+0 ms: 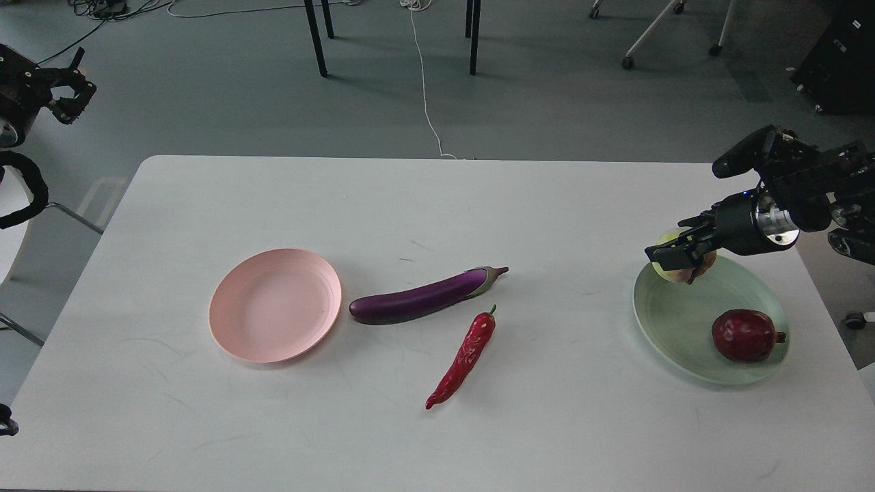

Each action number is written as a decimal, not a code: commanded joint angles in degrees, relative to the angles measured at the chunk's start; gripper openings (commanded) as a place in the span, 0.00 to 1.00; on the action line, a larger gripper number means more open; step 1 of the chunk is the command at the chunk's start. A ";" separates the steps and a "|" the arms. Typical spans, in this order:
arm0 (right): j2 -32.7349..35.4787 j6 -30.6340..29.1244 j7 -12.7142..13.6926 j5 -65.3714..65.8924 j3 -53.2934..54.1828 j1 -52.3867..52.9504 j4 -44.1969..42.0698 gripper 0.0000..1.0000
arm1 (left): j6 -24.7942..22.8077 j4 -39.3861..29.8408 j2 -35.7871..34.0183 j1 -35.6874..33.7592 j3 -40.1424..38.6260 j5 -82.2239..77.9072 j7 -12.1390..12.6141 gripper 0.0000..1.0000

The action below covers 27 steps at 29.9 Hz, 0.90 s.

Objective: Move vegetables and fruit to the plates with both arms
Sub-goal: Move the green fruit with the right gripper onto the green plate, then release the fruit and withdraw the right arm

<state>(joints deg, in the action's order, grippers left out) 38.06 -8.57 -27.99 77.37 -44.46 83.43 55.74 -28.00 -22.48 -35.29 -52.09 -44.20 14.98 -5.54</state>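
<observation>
Holding one yellow-green fruit (pixel 678 272) tight, right claw (pixel 677 254); left claw (pixel 68 85) apart; two plates: pink plate (pixel 275 305), green plate (pixel 683 328); one pomegranate (pixel 746 335), eggplant (pixel 424 297), chili (pixel 465 357).

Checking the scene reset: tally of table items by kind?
Plates: 2 - pink plate, green plate
Vegetables: 2 - eggplant, chili pepper
Fruit: 2 - pomegranate on green plate, yellow-green fruit in right hand
Total: 6
</observation>
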 commanded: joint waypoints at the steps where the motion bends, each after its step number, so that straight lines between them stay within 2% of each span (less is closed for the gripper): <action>1: 0.61 4.07 -0.01 0.50 0.25 -4.75 -0.01 0.61 | 0.00 -0.10 0.22 -0.12 0.08 0.04 0.01 0.98; 5: 0.96 6.19 -0.01 0.41 0.34 -6.43 -0.28 0.68 | 0.00 -0.02 -0.13 -0.12 -0.01 -0.04 0.01 0.98; 10: 2.19 6.55 -0.01 0.15 2.35 -7.05 -0.19 0.94 | 0.00 -0.02 -0.13 -0.12 -0.01 -0.04 0.01 0.98; 19: 6.23 6.63 -0.01 -0.03 6.66 -8.63 -0.01 0.96 | 0.00 -0.28 -0.04 -0.12 0.17 -0.04 0.01 0.98; 24: 8.87 5.85 -0.01 -4.15 19.47 -8.81 -0.45 0.97 | 0.00 -1.33 0.13 -0.38 0.26 -0.39 0.09 0.98; 27: 8.96 5.49 -0.01 -9.15 25.02 -8.98 -1.42 0.97 | 0.00 -5.01 -0.22 -0.38 1.30 -2.49 0.18 0.98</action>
<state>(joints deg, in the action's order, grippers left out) 46.75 -2.63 -28.00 72.52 -24.75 74.72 55.15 -28.00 -24.35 -35.16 -52.39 -43.86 14.48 -5.49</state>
